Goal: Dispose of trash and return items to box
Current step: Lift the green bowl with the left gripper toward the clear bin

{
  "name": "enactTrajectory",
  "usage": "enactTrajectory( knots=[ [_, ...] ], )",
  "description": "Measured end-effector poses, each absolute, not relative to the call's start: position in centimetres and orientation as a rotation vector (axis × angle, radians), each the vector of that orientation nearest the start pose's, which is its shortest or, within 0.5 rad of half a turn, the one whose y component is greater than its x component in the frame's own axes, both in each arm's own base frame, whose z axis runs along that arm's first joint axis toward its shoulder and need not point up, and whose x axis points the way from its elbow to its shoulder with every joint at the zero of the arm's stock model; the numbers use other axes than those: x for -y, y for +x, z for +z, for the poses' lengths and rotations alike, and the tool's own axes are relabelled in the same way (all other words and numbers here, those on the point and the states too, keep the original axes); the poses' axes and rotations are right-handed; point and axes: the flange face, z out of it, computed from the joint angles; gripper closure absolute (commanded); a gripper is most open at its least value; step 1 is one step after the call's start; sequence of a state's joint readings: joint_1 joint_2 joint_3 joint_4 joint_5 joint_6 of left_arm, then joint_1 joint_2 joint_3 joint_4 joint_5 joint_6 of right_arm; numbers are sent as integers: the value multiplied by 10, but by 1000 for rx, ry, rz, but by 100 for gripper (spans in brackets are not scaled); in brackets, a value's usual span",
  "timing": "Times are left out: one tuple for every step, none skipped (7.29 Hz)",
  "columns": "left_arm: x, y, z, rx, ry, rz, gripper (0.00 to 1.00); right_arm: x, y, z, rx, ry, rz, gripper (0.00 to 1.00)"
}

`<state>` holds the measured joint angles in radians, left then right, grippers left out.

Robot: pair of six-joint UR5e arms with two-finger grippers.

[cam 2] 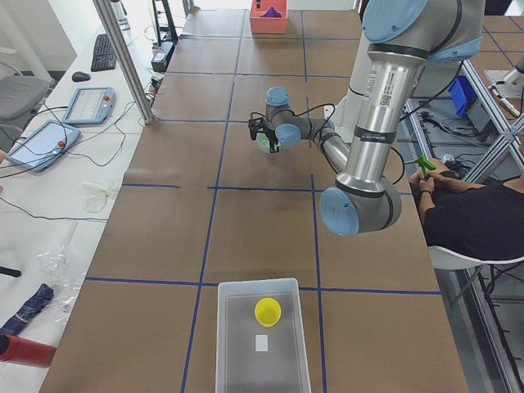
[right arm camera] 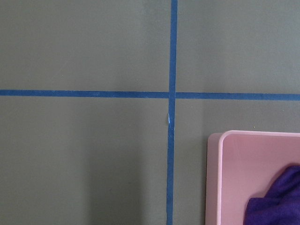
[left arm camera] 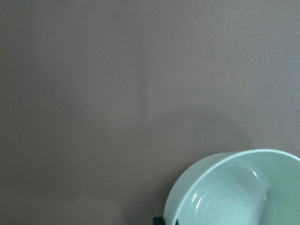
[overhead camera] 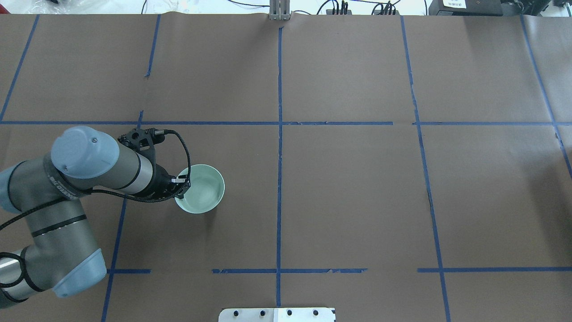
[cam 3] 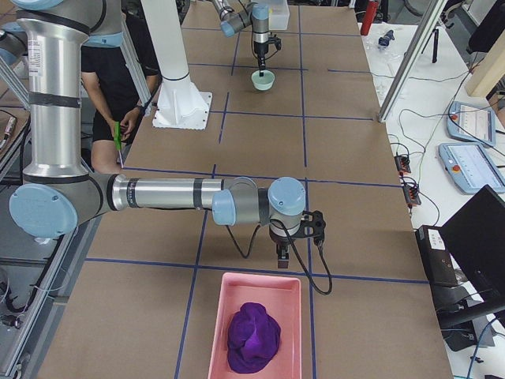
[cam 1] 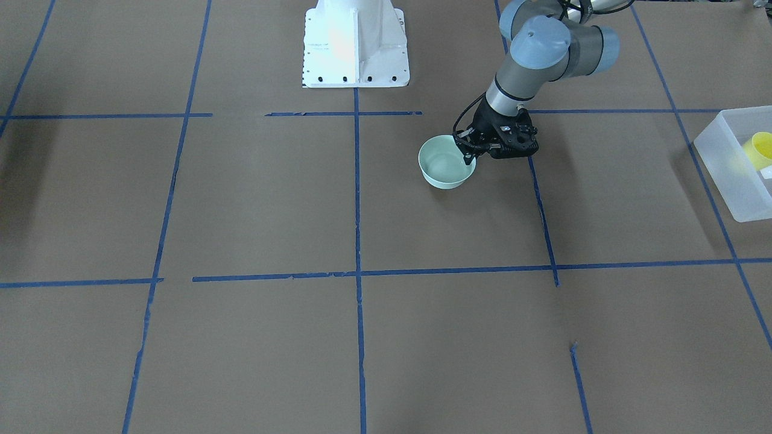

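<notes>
Bowl (cam 1: 443, 166) sat well apart from the box (cam 1: 721, 175), cup (cam 1: 761, 149) already in it, so I had left gripper (cam 1: 469, 158) pinched on the rim for carrying; right gripper (cam 3: 282, 257) opening I couldn't tell.

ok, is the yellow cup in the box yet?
In. The yellow cup sits on the floor of the box, inside its walls, in both the left and front views.
</notes>
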<state>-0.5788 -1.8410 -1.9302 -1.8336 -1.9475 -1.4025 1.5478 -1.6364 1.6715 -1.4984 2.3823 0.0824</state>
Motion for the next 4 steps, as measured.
enactTrajectory(
  knots=[
    [409, 382, 305, -941, 26, -240, 100, 472, 50, 630, 815, 60, 11, 0],
    [431, 343, 298, -935, 58, -243, 100, 473, 50, 630, 815, 61, 9, 0],
    [454, 303, 298, -922, 99, -232, 100, 473, 50, 630, 815, 61, 8, 0],
    [475, 267, 304, -887, 141, -213, 100, 473, 50, 631, 815, 60, 8, 0]
  ],
)
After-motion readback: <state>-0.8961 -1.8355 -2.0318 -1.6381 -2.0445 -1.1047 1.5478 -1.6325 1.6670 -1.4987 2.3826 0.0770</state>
